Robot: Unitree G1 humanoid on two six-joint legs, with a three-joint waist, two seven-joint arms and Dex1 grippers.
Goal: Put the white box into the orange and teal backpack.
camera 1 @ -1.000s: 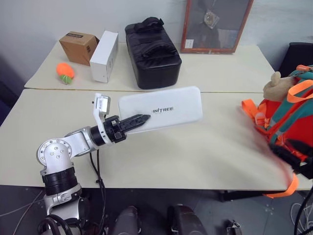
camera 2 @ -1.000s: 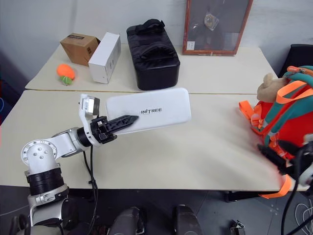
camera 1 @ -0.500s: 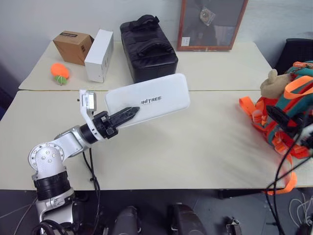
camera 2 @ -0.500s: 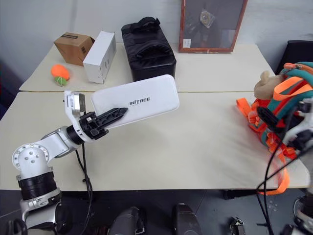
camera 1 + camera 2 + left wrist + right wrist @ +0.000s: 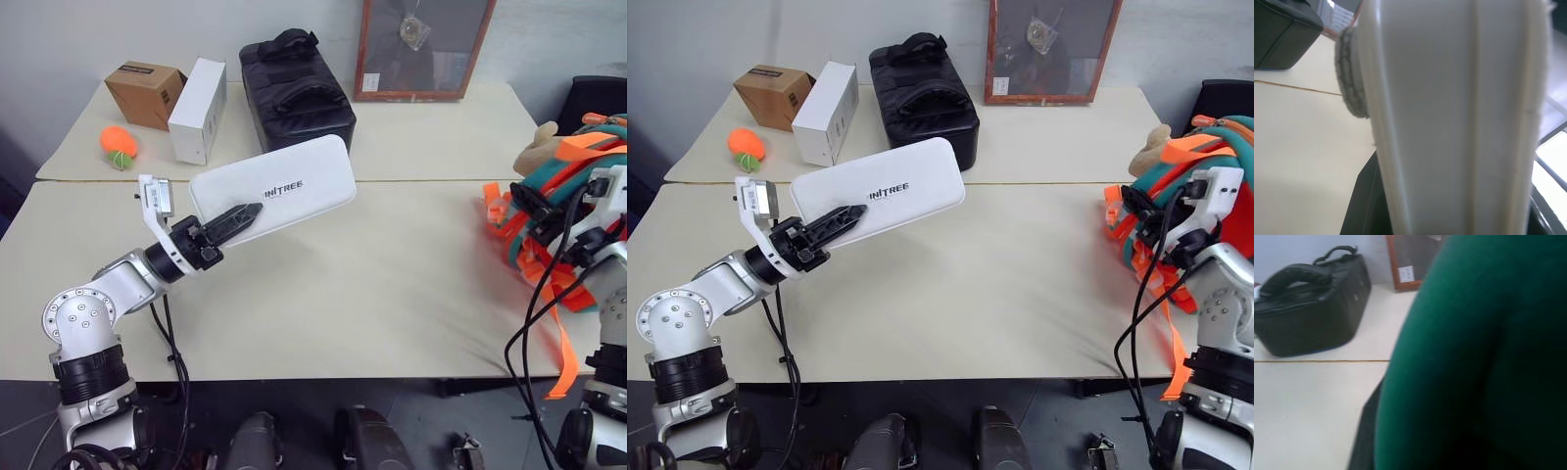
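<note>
The flat white box (image 5: 284, 181) with dark lettering hangs tilted above the near table. My left gripper (image 5: 240, 213) is shut on its near left end, and the box's white edge (image 5: 1449, 122) sits between the fingers in the left wrist view. The orange and teal backpack (image 5: 1215, 147) with a tan plush toy (image 5: 542, 147) rests at the table's right edge. My right gripper (image 5: 1138, 201) is among its straps, closing on teal fabric (image 5: 1474, 357) that lies right against the wrist camera.
On the far table stand a black padded bag (image 5: 299, 93), an upright white carton (image 5: 196, 96), a brown cardboard box (image 5: 145, 90), an orange ball (image 5: 120, 144) and a framed picture (image 5: 421, 44). A black chair (image 5: 593, 98) stands behind the backpack. Orange straps (image 5: 563, 343) hang over the table edge.
My right gripper has come up and forward into the backpack's straps and is closing there. The left gripper has drifted a little left with the box.
</note>
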